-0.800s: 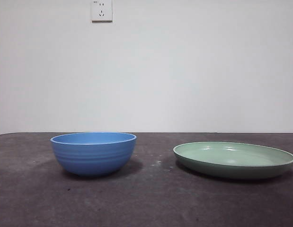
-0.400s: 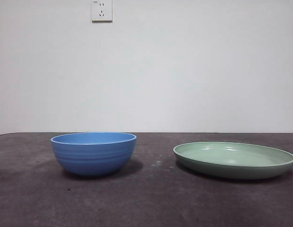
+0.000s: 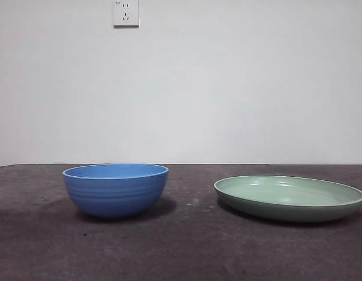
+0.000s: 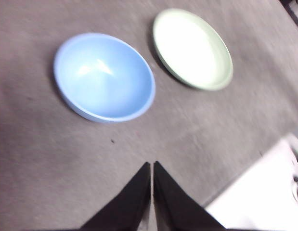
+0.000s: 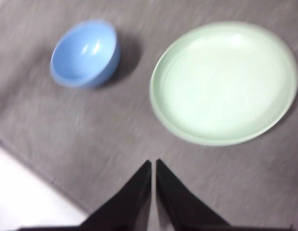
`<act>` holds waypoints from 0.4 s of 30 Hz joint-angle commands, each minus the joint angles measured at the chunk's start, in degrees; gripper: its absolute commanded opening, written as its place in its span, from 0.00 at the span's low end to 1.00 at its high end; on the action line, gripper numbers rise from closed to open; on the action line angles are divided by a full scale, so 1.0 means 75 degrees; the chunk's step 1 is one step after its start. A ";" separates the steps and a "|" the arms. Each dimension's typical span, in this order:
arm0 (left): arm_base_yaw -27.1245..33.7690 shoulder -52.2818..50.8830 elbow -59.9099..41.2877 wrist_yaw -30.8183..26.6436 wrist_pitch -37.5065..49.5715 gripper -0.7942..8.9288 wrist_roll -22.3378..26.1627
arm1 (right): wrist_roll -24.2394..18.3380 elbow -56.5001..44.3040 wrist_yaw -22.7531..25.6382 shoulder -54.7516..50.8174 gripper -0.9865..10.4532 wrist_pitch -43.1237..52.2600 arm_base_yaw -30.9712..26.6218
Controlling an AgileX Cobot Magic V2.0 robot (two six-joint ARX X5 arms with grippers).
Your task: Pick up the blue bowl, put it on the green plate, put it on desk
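The blue bowl sits upright on the surface, apart from the green plate beside it. A white wall socket hangs behind. Left pincer and right pincer hover closed, empty.

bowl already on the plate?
No, in the front view the blue bowl stands on the desk beside the green plate, with bare tabletop between them.
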 commanded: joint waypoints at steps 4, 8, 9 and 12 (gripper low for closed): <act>-0.0391 0.0073 0.0143 0.0079 -0.0111 0.09 0.0347 | -0.0440 0.0146 -0.0012 0.0111 0.09 -0.0469 0.0504; -0.0423 0.0073 0.0143 0.0076 -0.0105 0.09 0.0344 | -0.0431 0.0146 -0.0012 0.0105 0.09 -0.0463 0.0577; -0.0423 0.0073 0.0143 0.0076 -0.0105 0.11 0.0344 | -0.0425 0.0146 -0.0015 0.0105 0.10 -0.0463 0.0577; -0.0423 0.0073 0.0143 0.0076 -0.0105 0.21 0.0338 | -0.0408 0.0146 -0.0012 0.0105 0.14 -0.0463 0.0580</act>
